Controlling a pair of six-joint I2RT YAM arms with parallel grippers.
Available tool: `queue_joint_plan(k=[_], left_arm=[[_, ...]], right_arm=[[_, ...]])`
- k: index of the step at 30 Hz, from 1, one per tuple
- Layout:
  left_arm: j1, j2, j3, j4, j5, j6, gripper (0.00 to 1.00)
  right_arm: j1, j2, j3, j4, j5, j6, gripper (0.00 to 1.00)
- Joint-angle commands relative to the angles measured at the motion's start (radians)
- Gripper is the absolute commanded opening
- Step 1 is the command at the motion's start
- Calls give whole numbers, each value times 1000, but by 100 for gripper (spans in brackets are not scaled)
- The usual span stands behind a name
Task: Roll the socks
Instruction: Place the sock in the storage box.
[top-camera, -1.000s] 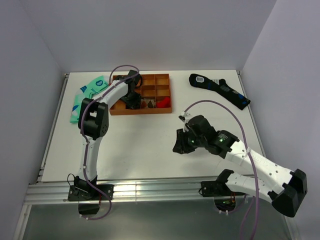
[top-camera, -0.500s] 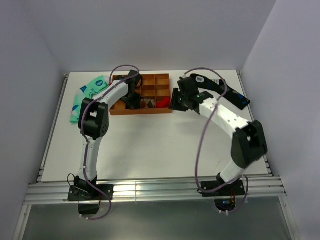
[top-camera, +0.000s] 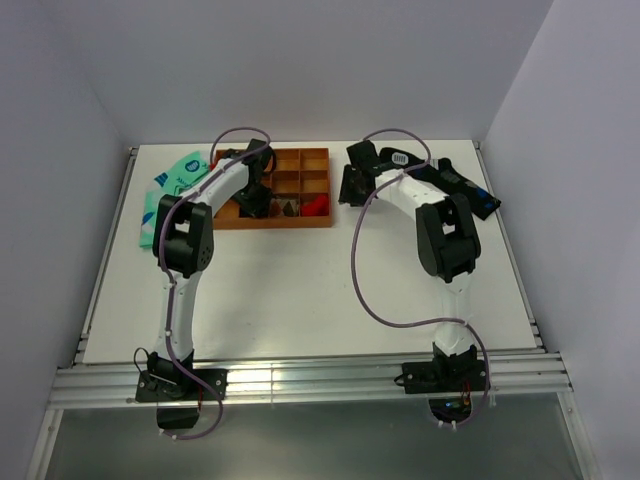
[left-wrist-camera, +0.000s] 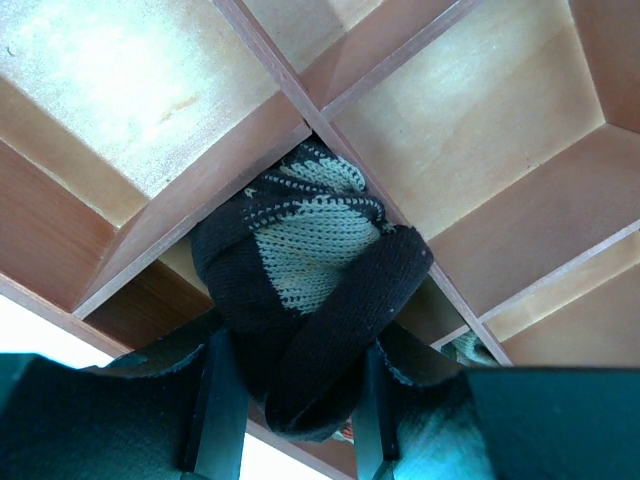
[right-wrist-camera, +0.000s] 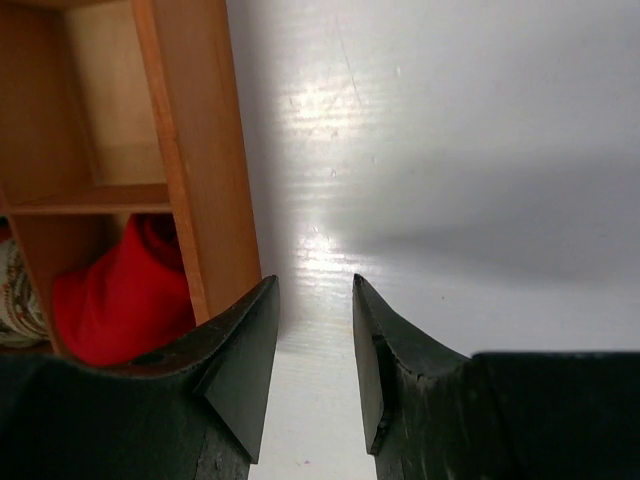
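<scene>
At the far left a mint sock (top-camera: 162, 195) lies apart on the desk (right-wrist-camera: 450, 150), not part of the job. Next comes the tray (top-camera: 290, 222), where the left hand (left-wrist-camera: 290, 410) pinches the socks (left-wrist-camera: 300, 260). They are already bundled into a fat black-and-grey ball and sit low against a divider (left-wrist-camera: 270, 60) in the near-left part of the tray; which cell I cannot tell. The bundle looks light, soft and squashy, with a knit that grips rather than slips and nothing that could break. It will likely spring open if held loosely, so the best hold is across its thick middle, over the dark cuff wrapped round it, much as the fingers (left-wrist-camera: 215, 400) sit now. Further right, a red bundle (right-wrist-camera: 110, 300) fills a cell by the tray's right wall. Just outside that wall, the right hand (right-wrist-camera: 312, 340) hangs over bare desk with its jaws apart and nothing between them. A dark sock (top-camera: 465, 190) lies at the far right. Compared with a second ago, the left arm has hardly moved, while the right arm has swung from the middle of the desk out to the tray's right side. The tray itself seems to sit slightly further left.
</scene>
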Motion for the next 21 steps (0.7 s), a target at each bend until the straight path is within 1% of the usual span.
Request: queue_joint_plan(k=[1, 2, 6, 11, 15, 21], left_arm=[[30, 93, -10, -81, -93, 39, 0], [30, 96, -1, -84, -93, 37, 0], [29, 113, 25, -90, -90, 42, 0], [23, 110, 27, -90, -88, 39, 0], [21, 108, 25, -87, -88, 43, 0], [19, 116, 35, -84, -85, 46, 0]], right_arm=[[-15, -19, 69, 40, 5, -34, 43], [-15, -23, 57, 46, 5, -38, 43], [-13, -74, -18, 144, -75, -40, 43], [13, -71, -38, 175, -116, -63, 43], [22, -97, -102, 254, -131, -41, 44], [40, -99, -127, 290, -141, -48, 44]])
